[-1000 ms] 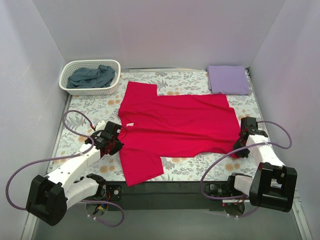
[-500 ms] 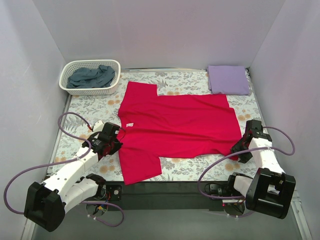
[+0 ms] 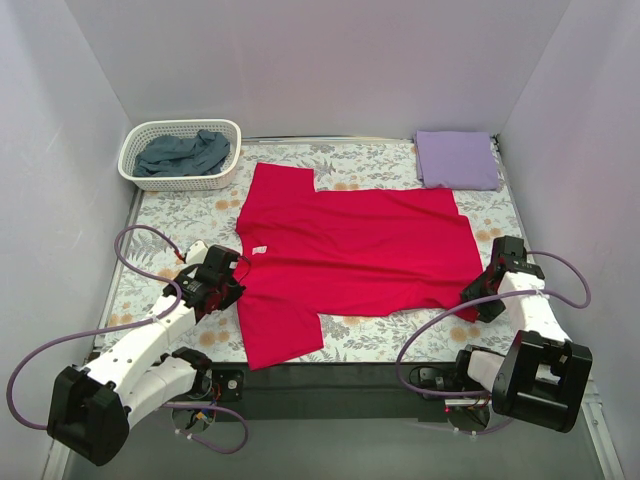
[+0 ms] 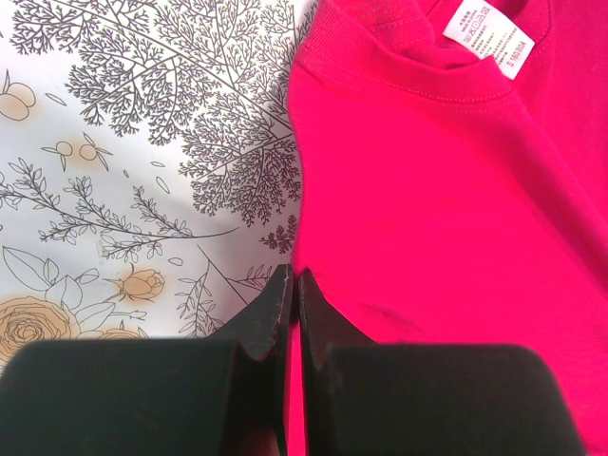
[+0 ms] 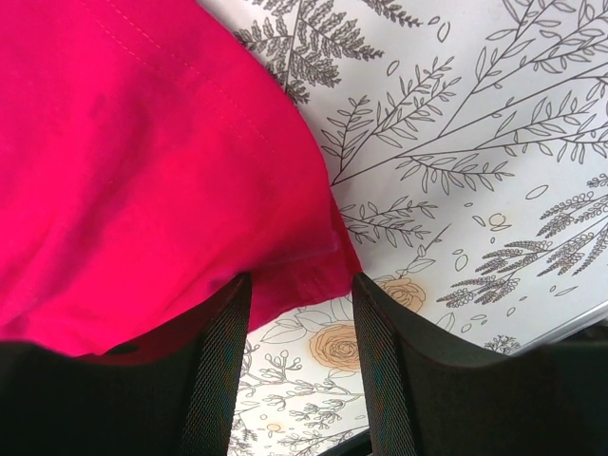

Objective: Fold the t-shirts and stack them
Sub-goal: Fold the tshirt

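Note:
The crimson red t-shirt (image 3: 350,250) lies spread flat on the floral table covering, collar to the left and hem to the right. My left gripper (image 3: 234,286) is shut on its edge just below the collar; the left wrist view shows red cloth (image 4: 427,190) pinched between the closed fingers (image 4: 271,313). My right gripper (image 3: 477,301) is open at the near hem corner; in the right wrist view the corner (image 5: 285,275) lies between the spread fingers (image 5: 223,351). The lavender t-shirt (image 3: 457,158) lies folded at the back right. The slate blue-grey t-shirt (image 3: 185,152) is crumpled in a basket.
A white plastic basket (image 3: 131,172) stands at the back left corner. Pale walls close in the table on three sides. The table's near black edge (image 3: 340,375) runs just in front of the shirt's near sleeve (image 3: 280,335).
The right gripper edged a little right at the hem corner. The red shirt lies as before.

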`<state>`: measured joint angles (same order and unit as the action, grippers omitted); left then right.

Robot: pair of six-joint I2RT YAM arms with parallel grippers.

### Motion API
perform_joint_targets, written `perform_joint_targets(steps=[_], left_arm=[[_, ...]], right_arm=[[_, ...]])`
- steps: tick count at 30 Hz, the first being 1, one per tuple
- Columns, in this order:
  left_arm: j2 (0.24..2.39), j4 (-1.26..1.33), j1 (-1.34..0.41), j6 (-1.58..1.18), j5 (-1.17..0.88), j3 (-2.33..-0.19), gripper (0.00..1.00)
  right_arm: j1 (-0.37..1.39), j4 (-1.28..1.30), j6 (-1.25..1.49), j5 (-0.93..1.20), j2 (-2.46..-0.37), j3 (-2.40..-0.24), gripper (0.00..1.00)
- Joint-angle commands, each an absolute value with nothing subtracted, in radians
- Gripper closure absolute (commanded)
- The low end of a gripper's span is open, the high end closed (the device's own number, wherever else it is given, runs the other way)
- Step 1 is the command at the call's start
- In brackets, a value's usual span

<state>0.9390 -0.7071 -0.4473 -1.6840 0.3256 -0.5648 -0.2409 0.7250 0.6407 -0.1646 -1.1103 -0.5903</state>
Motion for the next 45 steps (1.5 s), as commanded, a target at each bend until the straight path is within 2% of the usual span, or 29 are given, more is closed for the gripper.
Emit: perform_joint_targets(steps=[1, 8, 12, 18, 21, 26, 31, 45], left_arm=[[0.92, -0.71, -0.449, -1.694, 0.359, -0.561, 1.0], [0.919, -0.712, -0.448, -1.695, 0.36, -0.561, 1.0], [0.922, -0.713, -0.448, -1.697, 0.364, -0.563, 1.0], [0.904, -0.742, -0.449, -1.709, 0.396, -0.577, 1.0], [0.888, -0.762, -0.449, -1.713, 0.417, -0.592, 1.0], [0.879, -0.804, -0.446, -1.72, 0.434, -0.621, 1.0], [0.859, -0.845, -0.445, -1.724, 0.425, -0.649, 1.0], [0.868, -0.992, -0.446, -1.741, 0.379, -0.716, 1.0]], right_arm=[[-0.245, 0.713, 0.654, -0.187, -1.123, -0.574, 0.54], [-0.247, 0.71, 0.64, -0.202, -1.163, -0.548, 0.54], [-0.247, 0.696, 0.623, -0.21, -1.192, -0.537, 0.58], [-0.253, 0.703, 0.585, -0.235, -1.178, -0.574, 0.71], [-0.256, 0.713, 0.56, -0.244, -1.164, -0.589, 0.74], [-0.261, 0.742, 0.519, -0.255, -1.144, -0.626, 0.92], [-0.262, 0.788, 0.457, -0.261, -1.109, -0.675, 0.98], [-0.256, 0.813, 0.405, -0.199, -1.012, -0.73, 0.99]])
